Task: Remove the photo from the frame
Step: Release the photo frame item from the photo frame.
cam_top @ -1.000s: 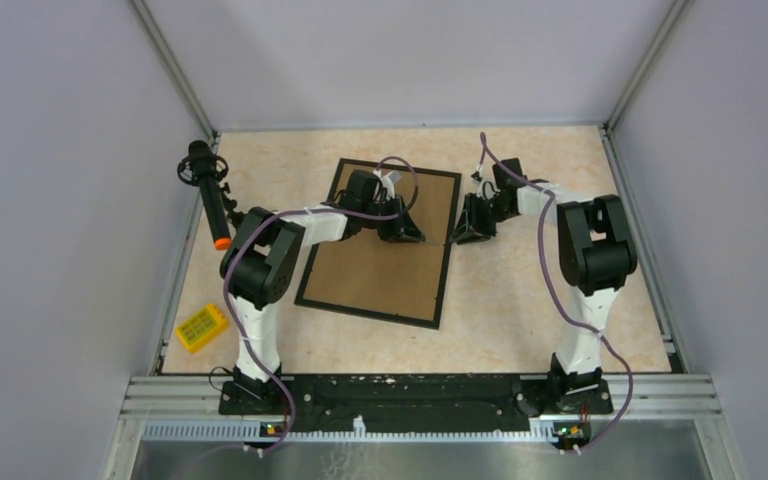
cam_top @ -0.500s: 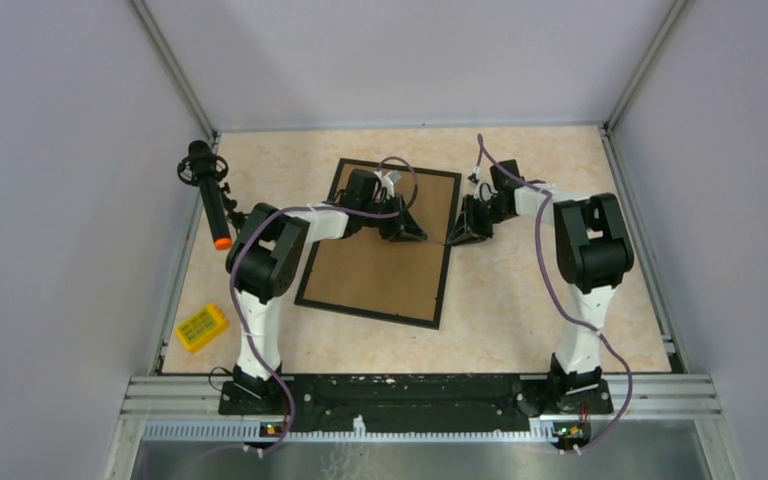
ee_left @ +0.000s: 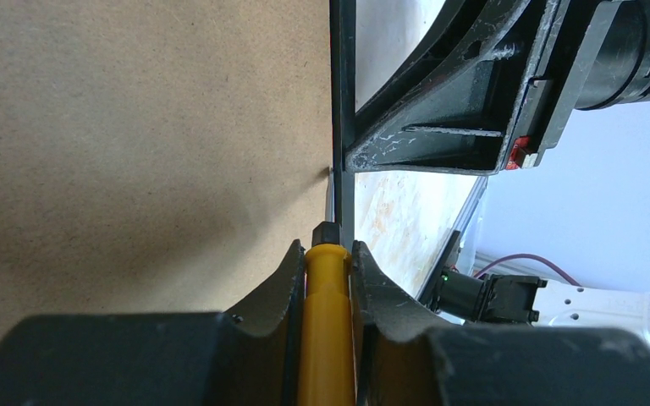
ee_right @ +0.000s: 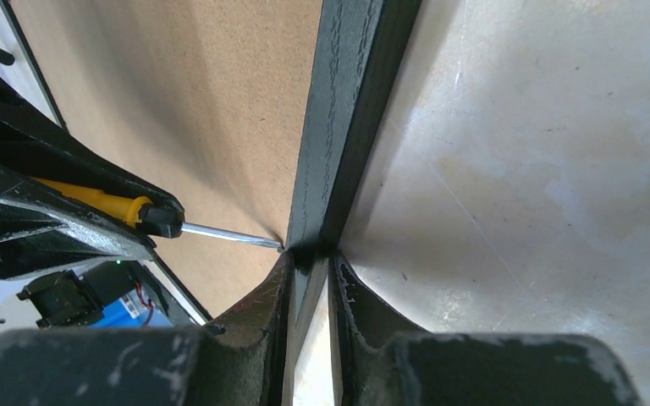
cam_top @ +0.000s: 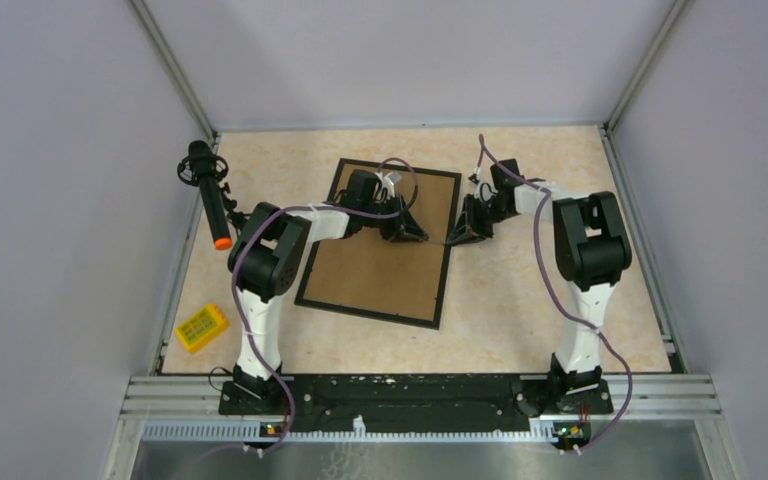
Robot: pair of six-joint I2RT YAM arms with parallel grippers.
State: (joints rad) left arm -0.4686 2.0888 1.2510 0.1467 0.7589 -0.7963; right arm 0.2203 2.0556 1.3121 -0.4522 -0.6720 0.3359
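While back-up, frame (cam_top: 380,250): long axis far-to-near, near end skewed left.
Left jaws: pinch yellow screwdriver (ee_left: 326,321), tip at right border.
Right jaws: pinch that border; tabletop (cam_top: 520,300) beyond.

Top view is bright and even, soft light from above, the desk (cam_top: 520,300) pale, only faint shadows beneath the arms. Left wrist view: the frame (ee_left: 135,127) reads sharp, a dim shadow across its lower left, the left tool (ee_left: 328,254) looming dark and soft around a vivid yellow screwdriver (ee_left: 328,338). Right wrist view: glossy sheen on the desk, deep shadow hugging the frame's edge, the right tool (ee_right: 309,266) blurred up close.
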